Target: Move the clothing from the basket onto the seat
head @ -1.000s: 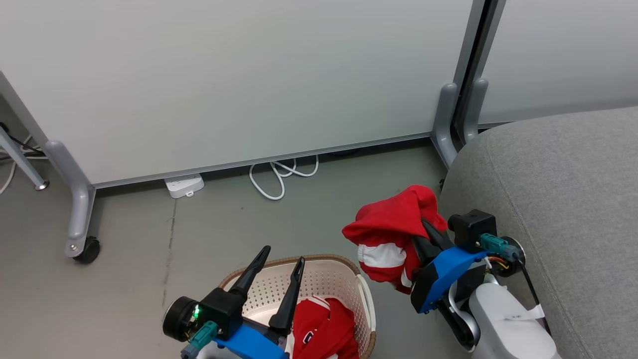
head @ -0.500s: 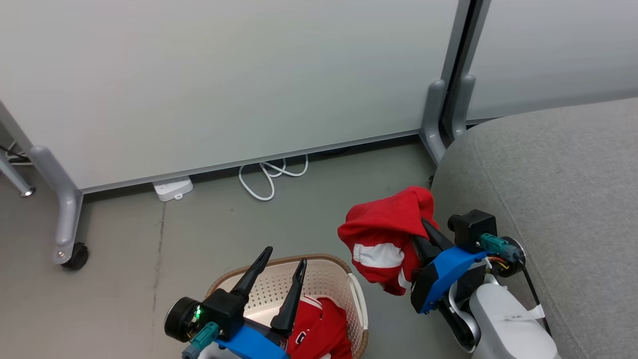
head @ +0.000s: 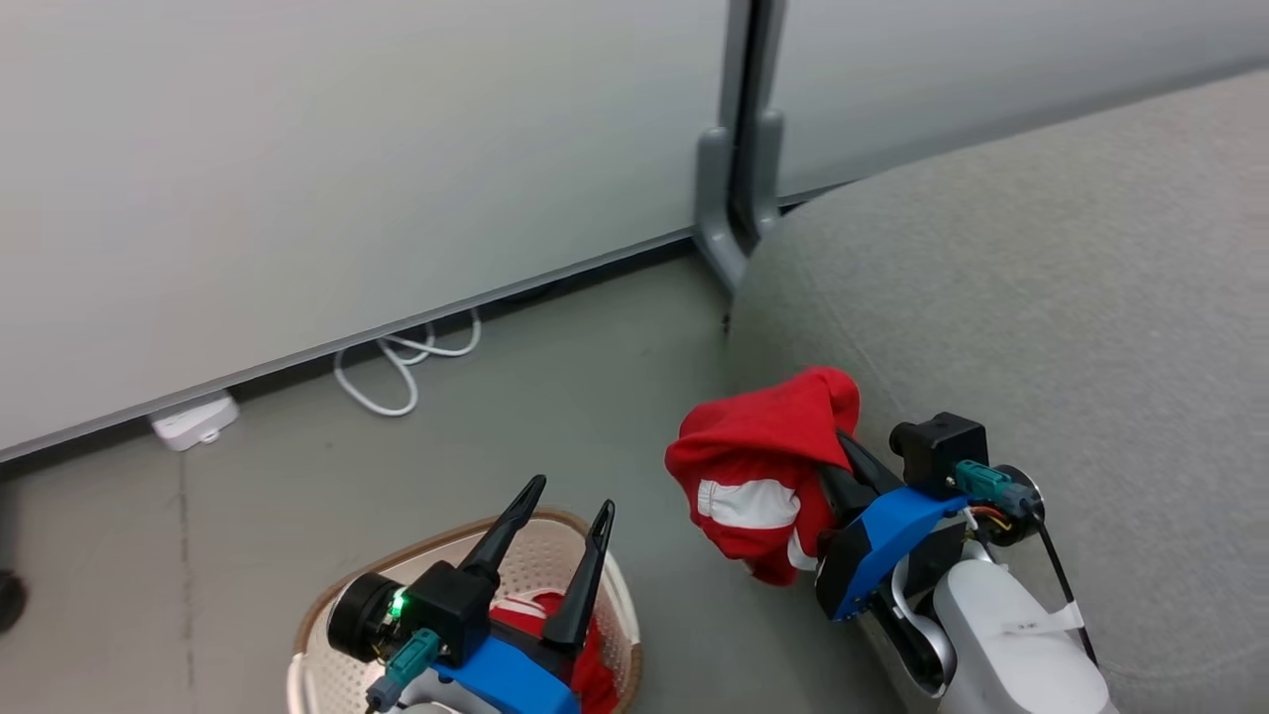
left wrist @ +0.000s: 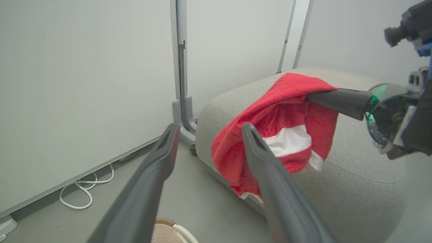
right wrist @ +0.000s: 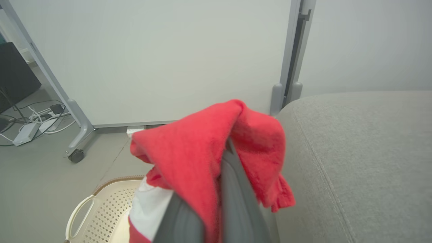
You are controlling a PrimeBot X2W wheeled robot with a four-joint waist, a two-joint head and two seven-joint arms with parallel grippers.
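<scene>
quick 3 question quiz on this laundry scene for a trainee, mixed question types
1. True or false: the right gripper is shut on a red garment.
2. Fill in: the left gripper stands ___ above the basket.
3. Where does the other red garment lie?
A) in the basket
B) on the floor
C) in the left gripper

Key: 1 true; 2 open; 3 A.

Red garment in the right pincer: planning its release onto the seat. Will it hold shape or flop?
Likely floppy: the red garment droops in folds on both sides of the right pincer. Probably light, since a thin pinch carries it. It should settle where dropped, not roll.
</scene>
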